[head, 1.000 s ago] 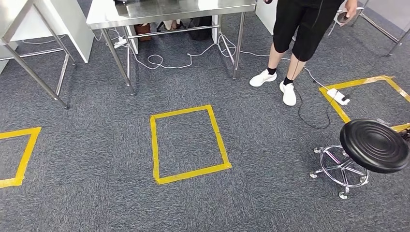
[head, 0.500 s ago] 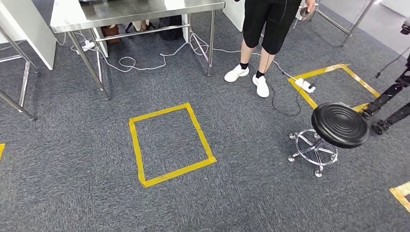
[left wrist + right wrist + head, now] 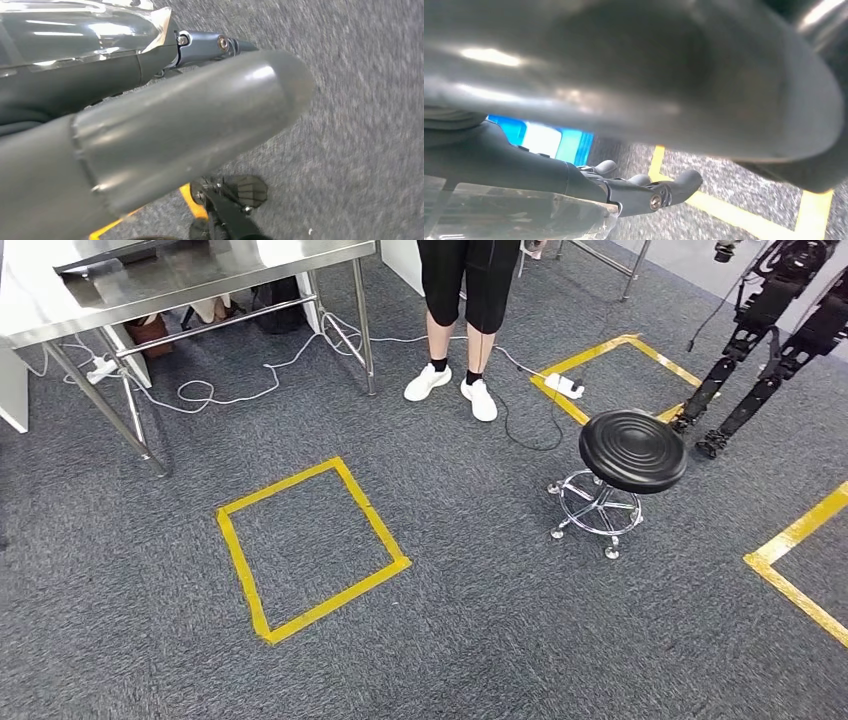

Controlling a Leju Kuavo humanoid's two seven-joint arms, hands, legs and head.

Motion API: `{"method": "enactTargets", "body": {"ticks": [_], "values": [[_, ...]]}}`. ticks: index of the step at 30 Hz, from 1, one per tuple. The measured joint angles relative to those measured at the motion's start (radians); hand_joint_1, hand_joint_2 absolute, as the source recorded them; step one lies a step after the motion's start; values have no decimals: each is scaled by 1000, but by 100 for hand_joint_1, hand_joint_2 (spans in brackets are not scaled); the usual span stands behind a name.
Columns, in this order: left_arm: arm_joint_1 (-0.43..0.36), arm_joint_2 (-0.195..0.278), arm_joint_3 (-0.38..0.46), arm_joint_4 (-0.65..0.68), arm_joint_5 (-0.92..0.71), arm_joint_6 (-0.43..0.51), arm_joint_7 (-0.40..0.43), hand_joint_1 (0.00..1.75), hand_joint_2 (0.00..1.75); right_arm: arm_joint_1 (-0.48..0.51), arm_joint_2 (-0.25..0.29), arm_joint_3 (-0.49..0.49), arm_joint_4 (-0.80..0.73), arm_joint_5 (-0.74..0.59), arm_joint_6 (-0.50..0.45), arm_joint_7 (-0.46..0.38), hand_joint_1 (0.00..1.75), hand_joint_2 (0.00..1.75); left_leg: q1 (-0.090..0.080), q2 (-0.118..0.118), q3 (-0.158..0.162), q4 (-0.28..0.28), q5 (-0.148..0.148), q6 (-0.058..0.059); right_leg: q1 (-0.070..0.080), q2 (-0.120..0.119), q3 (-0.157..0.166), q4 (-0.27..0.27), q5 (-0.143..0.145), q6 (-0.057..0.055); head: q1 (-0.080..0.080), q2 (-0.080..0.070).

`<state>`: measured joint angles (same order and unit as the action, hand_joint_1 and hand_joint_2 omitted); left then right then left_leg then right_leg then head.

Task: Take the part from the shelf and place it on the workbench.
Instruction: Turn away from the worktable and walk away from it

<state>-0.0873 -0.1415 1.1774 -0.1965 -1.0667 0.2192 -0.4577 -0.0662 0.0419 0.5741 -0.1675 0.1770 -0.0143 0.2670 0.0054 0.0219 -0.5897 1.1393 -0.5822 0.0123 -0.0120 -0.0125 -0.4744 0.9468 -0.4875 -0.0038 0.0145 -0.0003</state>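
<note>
Grey carpet [image 3: 480, 640] carries a yellow tape square [image 3: 310, 545], with a black stool [image 3: 630, 450] beside it and a steel table [image 3: 190, 275] near a standing person [image 3: 465, 300]. Both wrist views look down at carpet. Left hand [image 3: 150, 125] and right hand [image 3: 634, 90]: fingers are apart. The part is nowhere visible.

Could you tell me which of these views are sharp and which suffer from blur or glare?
Head view: sharp, evenly lit, the stool and yellow tape square crisp. Left wrist view: carpet streaked with motion blur, glare on the left hand. Right wrist view: the right hand close and out of focus.
</note>
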Motion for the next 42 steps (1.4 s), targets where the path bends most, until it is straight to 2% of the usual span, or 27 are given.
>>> {"method": "enactTargets", "body": {"ticks": [2, 3, 4, 5, 7, 9, 11, 12, 14, 15, 17, 18, 19, 20, 22, 24, 26, 27, 28, 31, 32, 35, 37, 38, 39, 41, 42], "values": [[3, -1, 0, 0, 0, 0, 1, 0, 0, -1, 0, 0, 0, 0, 0, 0, 0, 0, 6, -17, -50, 119, -47, -7, 0, 20, -6, 4, 4, -4, 0, 0], [3, -1, 0, 0, 0, 0, 1, 0, 0, -1, 1, 0, 0, 0, 0, 0, 0, 0, 9, -19, -57, 136, -42, -9, 0, 32, -8, 7, 4, -4, 0, 0], [3, -1, 0, 0, 0, 0, 2, 0, 0, -1, 1, 0, 0, 0, 0, 0, 0, 0, 12, -21, -45, 112, -17, -11, -1, 45, -9, 10, 5, -4, -1, 0], [3, -1, 0, 0, -1, 0, 2, 0, 0, -2, 2, 0, 0, 0, 0, 0, 0, 0, 16, -28, -19, 58, 20, -12, -2, 58, -9, 14, 4, -3, -1, 0], [4, -1, 0, 0, -1, 0, 3, 0, 0, -5, 4, 0, 0, 0, 1, 0, 0, 0, 26, -75, 39, -70, 78, -13, 0, 84, -18, 27, 0, 3, -1, 0], [4, -1, 0, 0, -2, 0, 4, 0, 0, -8, 5, 0, 0, 0, 1, 0, 0, 0, 28, -111, 60, -123, 85, -11, 2, 106, -38, 37, 0, 18, -1, 0], [4, -2, 0, 0, -1, 0, 5, 0, 0, -9, 4, 0, 0, 0, 1, -1, 0, 0, 24, -94, 58, -129, 84, -1, 1, 127, -54, 40, 5, 34, -1, 0], [4, -3, 0, 0, -1, 0, 5, 0, 0, -8, 4, 0, 0, 0, 1, -1, 0, 0, 23, -81, 61, -133, 88, 6, 1, 121, -62, 46, 3, 38, -1, 0], [2, -5, 0, 0, -1, 0, 5, 0, 0, -9, 2, 0, 0, -1, 1, -1, 0, 0, 24, -51, 64, -142, 96, 22, 3, 79, -92, 107, -29, 37, 5, 0], [3, -5, 0, 0, -1, 0, 5, 0, 0, -10, 1, 0, 0, -1, 1, -1, 0, 0, 22, -37, 64, -142, 98, 26, 2, 51, -119, 164, -57, 33, 7, 0], [4, -5, 0, 0, -1, 1, 5, 0, 0, -14, 0, 0, 0, -1, 1, -3, 0, 0, 18, -6, 62, -142, 99, 29, 2, 30, -171, 286, -105, 31, 10, 0], [5, -5, 0, 0, -1, 1, 5, 0, 0, -16, -1, 0, 0, -2, 1, -3, 0, 0, 16, 10, 61, -142, 99, 29, 1, 26, -180, 318, -112, 35, 10, 0], [4, -5, 0, 0, -1, 1, 5, 0, 0, -16, -2, 0, 0, -2, 1, -3, 0, 0, 14, 23, 61, -142, 99, 29, 0, 22, -169, 310, -104, 43, 10, 0], [4, -6, 0, 0, -1, 1, 5, 0, 0, -15, -2, 0, 0, -2, 1, -2, 0, 0, 14, 36, 62, -142, 99, 29, 0, 13, -140, 263, -82, 52, 10, 0], [3, -6, 0, 0, -1, 1, 5, 0, 0, -13, -3, 0, 0, -1, 1, 0, 0, 0, 10, 55, 64, -140, 98, 27, 2, -28, -64, 119, -35, 61, 11, 0], [2, -6, 0, 0, -1, 1, 5, 0, 0, -9, -3, 0, 0, -1, 1, 0, 0, 0, 4, 72, 64, -139, 97, 19, 8, -54, -32, 41, -13, 49, 9, 0], [1, -6, 0, 0, -2, 1, 5, 0, 0, -4, -3, 0, 0, -1, 1, 0, 0, 0, 3, 89, 65, -139, 97, 9, 12, -38, -39, 34, -9, 31, 8, 0], [0, -6, 0, 0, -2, 1, 5, 0, 0, -2, -2, 0, 0, -1, 2, 0, 0, 0, 6, 87, 64, -135, 93, 3, 8, -28, -39, 33, -5, 24, 8, 0], [0, -6, 0, 0, -2, 1, 5, 0, 0, -2, -2, 0, 0, -1, 3, 0, 0, 0, 8, 71, 58, -120, 79, -3, 4, -17, -38, 31, -1, 17, 7, 0], [0, -6, 0, 0, -4, 0, 5, 0, 0, -3, 1, 0, 0, -2, 5, 0, 0, 0, 13, -2, 8, 2, -6, -14, -2, 4, -39, 30, 10, 0, 5, 0], [1, -6, 0, 0, -5, 0, 5, 0, 0, -3, 1, 0, 0, -2, 5, 0, 0, 0, 13, -10, -4, 33, -24, -15, -2, 7, -40, 30, 11, -2, 5, 0], [1, -6, 0, 0, -5, 0, 5, 0, 0, -3, 1, 0, 0, -2, 5, 0, 0, 0, 13, -13, -12, 49, -32, -15, -2, 9, -41, 31, 12, -3, 5, 0], [3, -7, 0, 0, -5, 0, 5, 0, 0, -3, 2, 0, 0, -2, 6, 0, 0, 0, 13, -16, -37, 106, -51, -16, 0, 19, -43, 32, 13, -3, 5, 0], [3, -7, 0, 0, -5, 0, 5, 0, 0, -3, 3, 0, 0, -3, 6, 0, 0, 0, 14, -20, -34, 103, -34, -15, 0, 35, -44, 33, 13, -3, 5, 0], [4, -7, 0, 0, -8, 0, 5, 0, 0, -5, 4, -1, 0, -4, 7, 0, 0, 0, 16, -42, -15, 57, -5, -13, 3, 60, -49, 40, 14, -1, 5, 0], [4, -6, -1, 0, -12, -1, 5, 0, 0, -9, 6, -2, 0, -6, 7, 0, 0, 0, 17, -78, 45, -80, 69, -5, 6, 107, -64, 49, 19, 13, 6, 0], [3, -6, -1, 0, -14, -2, 6, 0, 0, -10, 7, -2, 0, -7, 8, 0, 0, 0, 16, -90, 60, -120, 81, 1, 7, 124, -75, 51, 22, 22, 6, 0]]}}
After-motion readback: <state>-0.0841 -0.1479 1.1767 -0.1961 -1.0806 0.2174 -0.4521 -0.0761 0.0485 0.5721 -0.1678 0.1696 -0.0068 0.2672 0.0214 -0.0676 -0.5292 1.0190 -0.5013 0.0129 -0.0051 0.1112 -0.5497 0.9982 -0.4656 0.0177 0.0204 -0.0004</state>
